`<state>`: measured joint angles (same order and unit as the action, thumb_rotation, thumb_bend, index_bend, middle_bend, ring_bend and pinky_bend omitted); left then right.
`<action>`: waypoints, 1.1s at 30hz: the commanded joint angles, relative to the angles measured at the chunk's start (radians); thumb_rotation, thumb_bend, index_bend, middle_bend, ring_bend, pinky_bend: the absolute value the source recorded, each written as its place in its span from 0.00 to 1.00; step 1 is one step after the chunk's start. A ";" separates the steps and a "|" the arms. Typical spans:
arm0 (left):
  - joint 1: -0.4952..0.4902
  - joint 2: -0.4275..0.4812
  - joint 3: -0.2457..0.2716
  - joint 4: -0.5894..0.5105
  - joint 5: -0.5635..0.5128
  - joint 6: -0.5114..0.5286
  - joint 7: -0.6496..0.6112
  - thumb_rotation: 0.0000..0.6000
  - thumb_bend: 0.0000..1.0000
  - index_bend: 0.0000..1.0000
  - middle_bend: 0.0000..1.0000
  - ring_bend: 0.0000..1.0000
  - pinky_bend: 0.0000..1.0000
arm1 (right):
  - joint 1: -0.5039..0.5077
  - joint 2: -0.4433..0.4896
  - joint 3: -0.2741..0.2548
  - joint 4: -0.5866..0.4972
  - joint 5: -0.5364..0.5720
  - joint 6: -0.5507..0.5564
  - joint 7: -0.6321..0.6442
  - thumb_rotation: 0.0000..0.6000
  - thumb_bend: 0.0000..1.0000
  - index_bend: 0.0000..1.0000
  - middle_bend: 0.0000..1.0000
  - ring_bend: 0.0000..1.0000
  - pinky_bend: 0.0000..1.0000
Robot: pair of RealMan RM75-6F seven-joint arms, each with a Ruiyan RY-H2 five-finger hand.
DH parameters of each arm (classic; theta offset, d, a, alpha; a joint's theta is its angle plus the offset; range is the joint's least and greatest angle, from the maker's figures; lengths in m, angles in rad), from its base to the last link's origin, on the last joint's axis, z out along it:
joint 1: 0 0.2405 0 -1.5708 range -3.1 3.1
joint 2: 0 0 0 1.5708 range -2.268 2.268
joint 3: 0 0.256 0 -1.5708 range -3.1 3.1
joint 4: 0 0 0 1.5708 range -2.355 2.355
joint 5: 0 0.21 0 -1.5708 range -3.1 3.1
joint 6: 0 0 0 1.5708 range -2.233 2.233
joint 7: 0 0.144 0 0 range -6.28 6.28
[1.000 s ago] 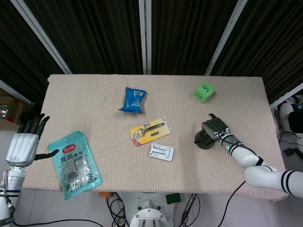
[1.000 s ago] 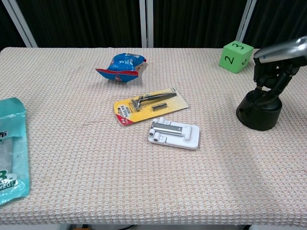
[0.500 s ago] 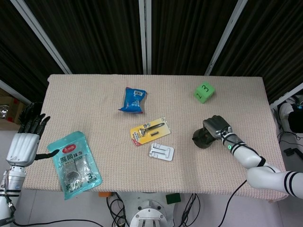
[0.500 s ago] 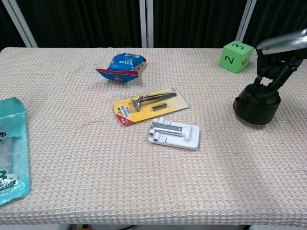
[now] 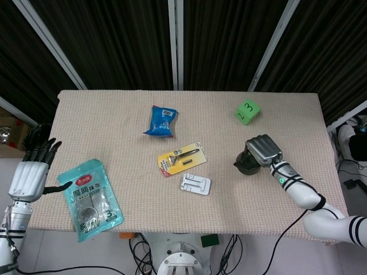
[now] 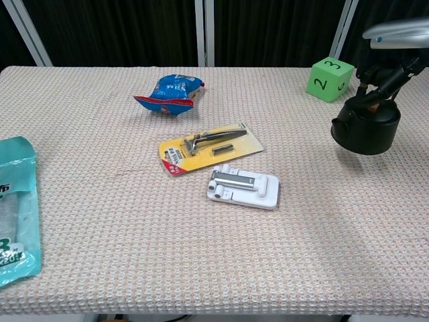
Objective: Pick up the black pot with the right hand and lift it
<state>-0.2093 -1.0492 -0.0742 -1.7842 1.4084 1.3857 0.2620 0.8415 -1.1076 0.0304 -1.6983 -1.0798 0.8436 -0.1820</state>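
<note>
The black pot [image 6: 366,131] hangs clear of the table [image 6: 201,255] near its right edge, gripped from above by the right hand [image 5: 262,150], fingers [image 6: 382,84] closed on its top. Just beyond sits the green cube [image 6: 330,78] (numbered faces); to its left, well apart, lie the white holder [image 6: 242,187] and razor pack [image 6: 210,147]. The left hand [image 5: 31,169], fingers apart, holds nothing beside the teal pouch [image 5: 89,199].

Right hand [image 6: 392,40]: cut by my chest view's right edge; in my head view its back covers the fingers, so I cannot see the grip on the pot [image 6: 366,129]. Pouch [image 6: 15,211]: cut by the chest view's left edge, print too small to read. Left hand [image 5: 31,169]: outside my chest view. Razor card [image 5: 182,158]: label unreadable.
</note>
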 commanded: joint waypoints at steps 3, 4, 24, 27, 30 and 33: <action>-0.001 0.000 0.000 0.000 -0.003 -0.003 0.001 0.70 0.00 0.06 0.02 0.02 0.13 | -0.048 -0.003 0.021 0.020 -0.095 0.061 0.057 0.70 0.30 1.00 1.00 1.00 0.56; -0.001 0.000 0.000 -0.001 -0.004 -0.003 0.002 0.70 0.00 0.06 0.02 0.02 0.13 | -0.053 -0.005 0.023 0.024 -0.108 0.069 0.063 0.70 0.30 1.00 1.00 1.00 0.57; 0.000 0.000 0.000 -0.005 -0.008 -0.001 0.009 0.71 0.00 0.06 0.02 0.02 0.13 | -0.097 -0.027 0.062 0.058 -0.197 0.091 0.104 0.71 0.46 1.00 1.00 1.00 0.69; 0.000 0.000 0.000 -0.006 -0.008 0.000 0.009 0.71 0.00 0.06 0.02 0.02 0.13 | -0.099 -0.029 0.067 0.062 -0.203 0.091 0.102 0.71 0.48 1.00 1.00 1.00 0.69; -0.001 -0.001 -0.001 -0.005 -0.012 -0.002 0.010 0.71 0.00 0.06 0.02 0.02 0.13 | -0.101 -0.031 0.071 0.066 -0.208 0.091 0.094 0.71 0.48 1.00 1.00 1.00 0.69; -0.001 -0.001 -0.001 -0.006 -0.012 -0.003 0.010 0.71 0.00 0.06 0.02 0.02 0.13 | -0.102 -0.034 0.075 0.068 -0.211 0.092 0.086 0.72 0.48 1.00 1.00 1.00 0.69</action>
<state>-0.2106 -1.0502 -0.0748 -1.7898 1.3967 1.3829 0.2725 0.7400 -1.1409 0.1047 -1.6308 -1.2901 0.9350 -0.0946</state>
